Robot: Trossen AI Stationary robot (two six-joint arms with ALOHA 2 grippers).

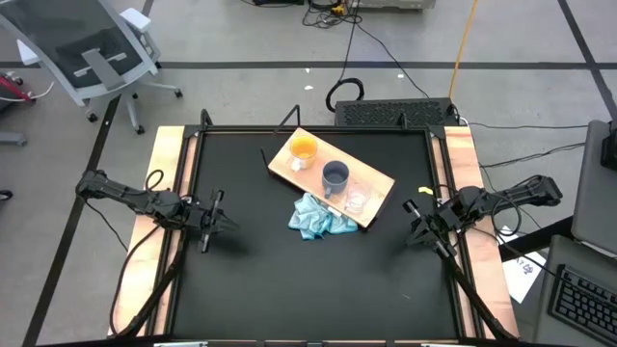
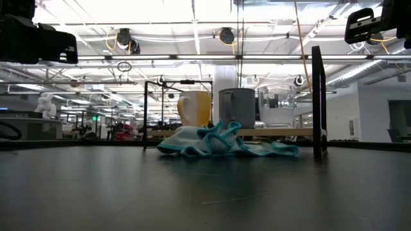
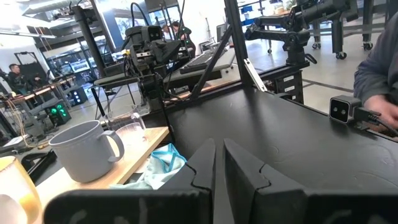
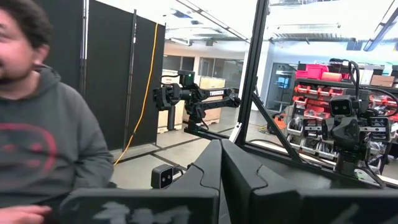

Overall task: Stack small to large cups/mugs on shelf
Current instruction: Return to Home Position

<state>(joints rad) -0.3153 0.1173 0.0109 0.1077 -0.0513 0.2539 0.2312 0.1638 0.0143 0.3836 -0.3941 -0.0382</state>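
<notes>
The light-wood shelf board (image 1: pixel 371 173) lies slantwise on the black table, far of centre. Three cups stand in a row on it, each on its base: an orange mug with a white handle (image 1: pixel 304 149), a grey-blue mug (image 1: pixel 335 176) and a clear cup (image 1: pixel 357 200). The low view shows the orange mug (image 2: pixel 194 108), the grey-blue mug (image 2: pixel 237 108) and the clear cup (image 2: pixel 277 106) side by side. My left gripper (image 1: pixel 214 217) hovers at the table's left, my right gripper (image 1: pixel 416 224) at its right. Both are shut on nothing and well apart from the cups.
A crumpled light blue cloth (image 1: pixel 320 217) lies on the table against the board's near edge. Black frame posts (image 2: pixel 317 102) stand around the table. A small camera block (image 3: pixel 343 109) sits at the table's edge. A person's sleeve (image 3: pixel 376 68) shows beyond the table's near side.
</notes>
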